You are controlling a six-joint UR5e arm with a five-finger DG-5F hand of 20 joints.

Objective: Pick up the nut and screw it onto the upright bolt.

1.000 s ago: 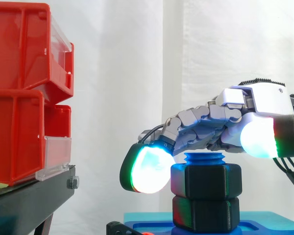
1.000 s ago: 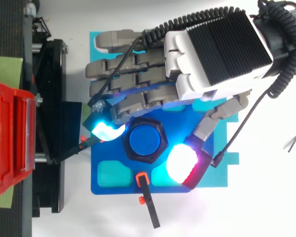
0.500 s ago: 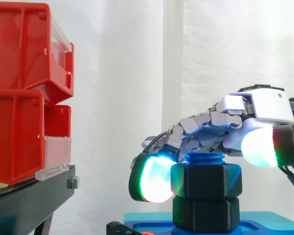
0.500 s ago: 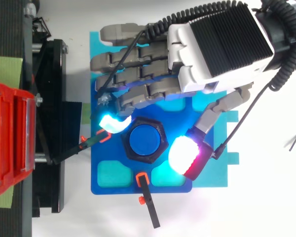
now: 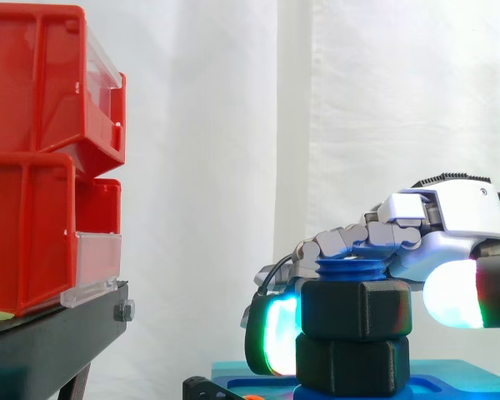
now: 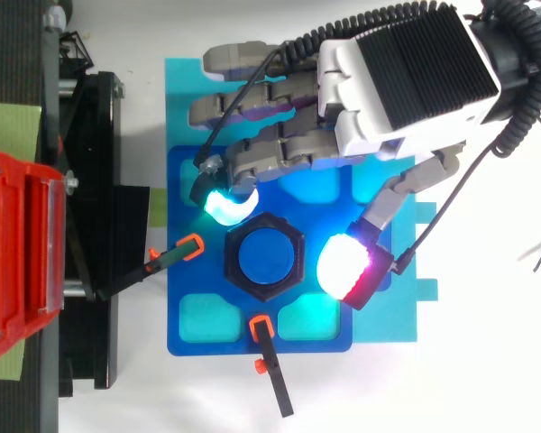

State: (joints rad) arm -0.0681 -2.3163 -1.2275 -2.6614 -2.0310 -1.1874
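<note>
A black hex nut (image 5: pixel 356 310) sits threaded on the upright blue bolt (image 5: pixel 350 270), above a second black hex piece (image 5: pixel 350 365). From above, the bolt's blue top (image 6: pixel 264 258) shows inside the nut's black rim (image 6: pixel 295 236). My hand (image 6: pixel 406 72) reaches over from the right and straddles the nut. A cyan-green fingertip (image 6: pixel 225 204) hangs by the nut's far-left corner, and the white-red thumb pad (image 6: pixel 343 268) sits to its right with a small gap. The fingers are loosely bent and hold nothing that I can see.
The bolt stands in a blue fixture plate (image 6: pixel 198 316) on a lighter cyan sheet (image 6: pixel 383 320). Two black clamps with orange tips (image 6: pixel 269 361) (image 6: pixel 167 259) point at the nut. Red bins (image 5: pixel 33 167) on a black stand (image 5: pixel 50 333) are at the left.
The hand has sunk and shifted right, away from the stand. Its glowing fingertip and thumb pad dropped from around the nut's top to beside its flanks. The nut has turned a little.
</note>
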